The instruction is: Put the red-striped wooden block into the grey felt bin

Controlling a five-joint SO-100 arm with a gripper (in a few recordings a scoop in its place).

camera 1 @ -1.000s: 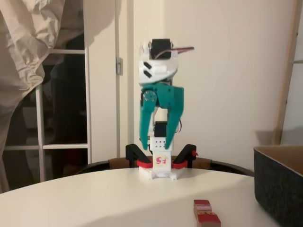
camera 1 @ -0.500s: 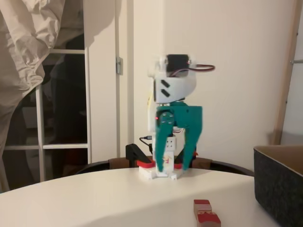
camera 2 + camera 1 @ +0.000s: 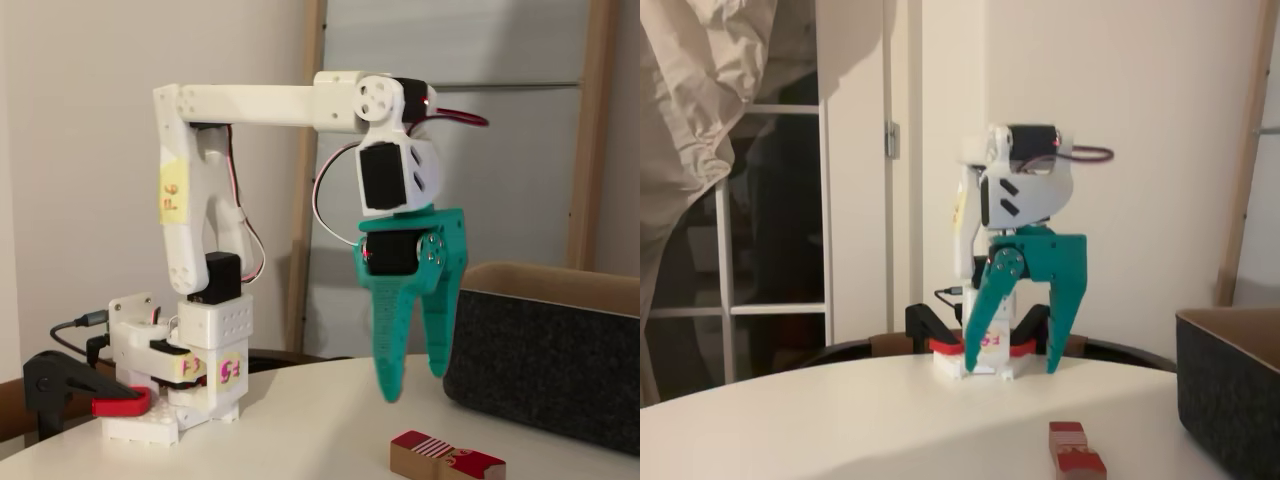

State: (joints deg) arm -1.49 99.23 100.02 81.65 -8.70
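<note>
The tool (image 3: 1024, 368) hangs part open and empty above the counter (image 3: 840, 420); we see the block (image 3: 446, 459) lying there beside the bin (image 3: 560, 360).

gripper (image 3: 413, 382): teal | arm (image 3: 260, 102): white, black motors | red-striped wooden block (image 3: 447, 458): red, thin white stripes on one half, tan wood side | grey felt bin (image 3: 545, 360): dark grey walls, brownish inside | clamp (image 3: 85, 390): red and black | tabletop (image 3: 840, 420): white
</note>
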